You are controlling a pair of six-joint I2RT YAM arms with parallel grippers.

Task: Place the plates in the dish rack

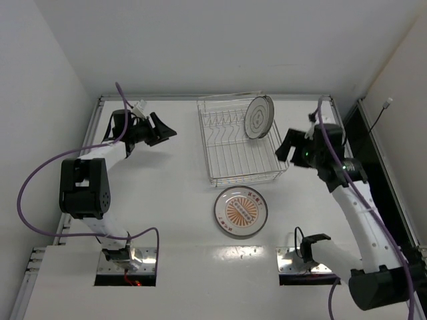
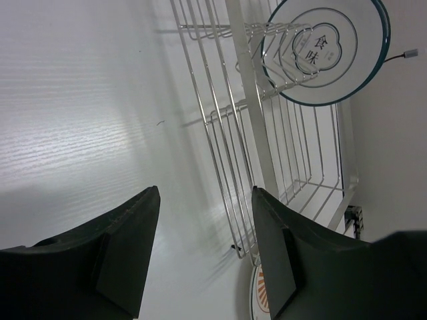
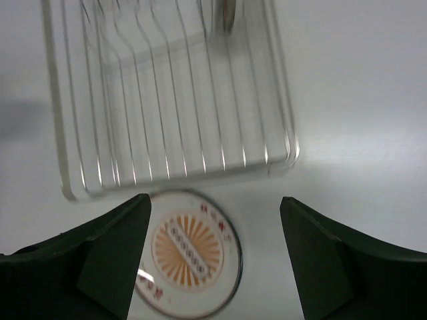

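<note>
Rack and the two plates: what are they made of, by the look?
Dish rack: thin metal wire with a bright chrome-like finish and shiny highlights. Upright plate in it: likely glazed ceramic, white and glossy with printed rings; melamine not excluded. Sunburst plate lying flat: same look, glossy white with orange print.

reads 食味 at the centre of the white plate (image 2: 325, 50) in the upper right of the left wrist view: two dark characters, one above the other and slightly tilted, set inside a thin cloud-shaped outline. shows small red characters around the rim of the orange sunburst plate (image 1: 241, 211), lower middle of the top view, too blurred to read.
</note>
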